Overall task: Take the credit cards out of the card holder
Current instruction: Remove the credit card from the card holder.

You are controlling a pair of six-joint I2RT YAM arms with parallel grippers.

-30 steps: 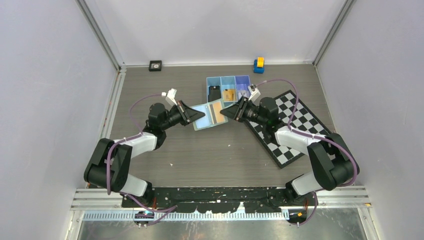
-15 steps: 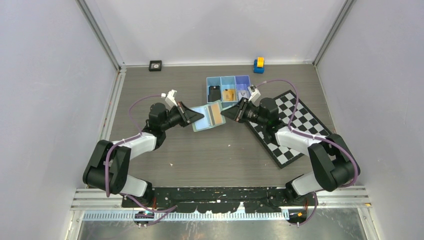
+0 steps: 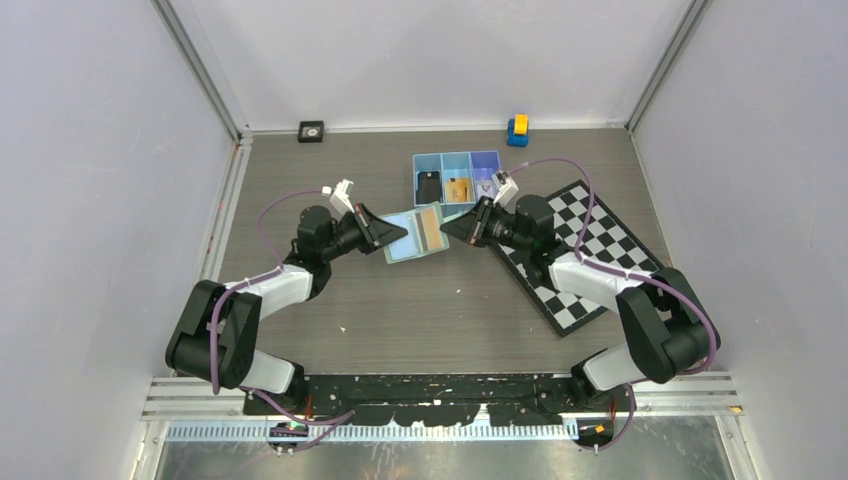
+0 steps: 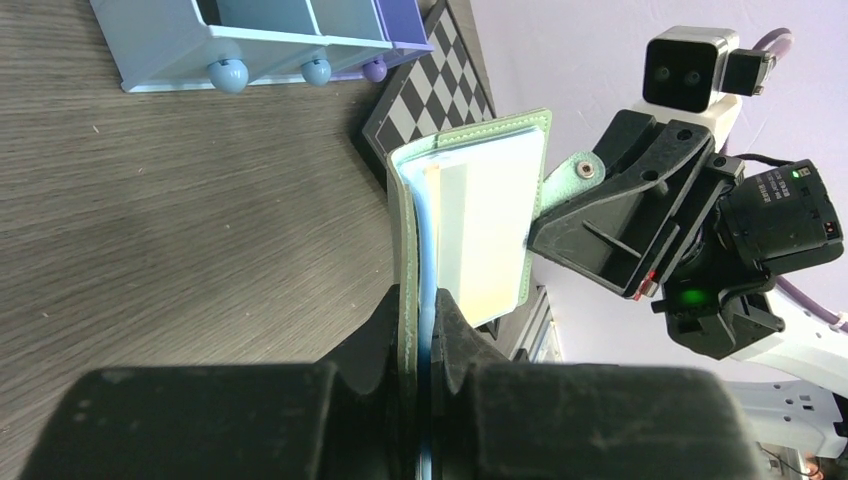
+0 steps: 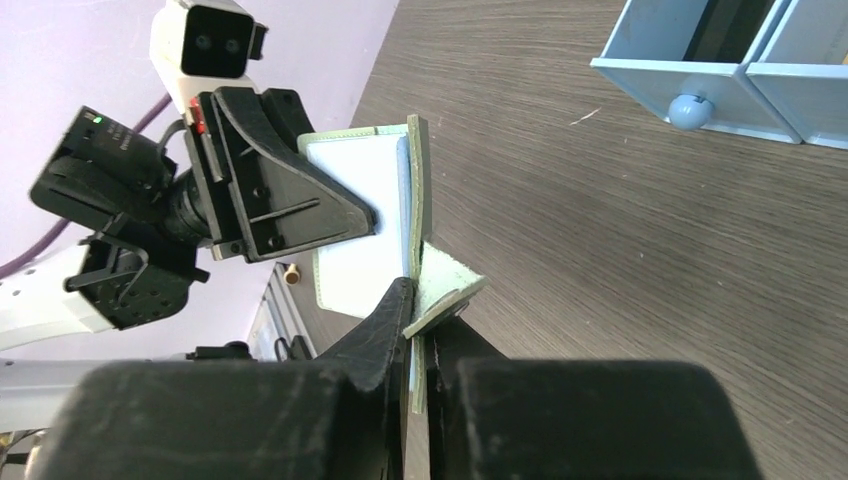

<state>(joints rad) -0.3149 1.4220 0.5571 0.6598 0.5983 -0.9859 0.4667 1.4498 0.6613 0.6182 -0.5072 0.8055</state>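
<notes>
Holding wallet open, above the table, at frame centre just below tray; clamping its left leaf in left gripper, its right edge in right gripper; showing black card lying in tray's left compartment.

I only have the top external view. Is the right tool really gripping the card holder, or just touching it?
Observer: From its wrist camera, the right tool is shut on the card holder, on its green edge beside the tab.
Operator: And the other arm?
Observer: The left tool is clamped shut on the holder's other green cover.
Operator: Anything inside?
Observer: Between the covers I see a pale sheet and a thin yellowish edge, probably cards; I cannot confirm.
</notes>
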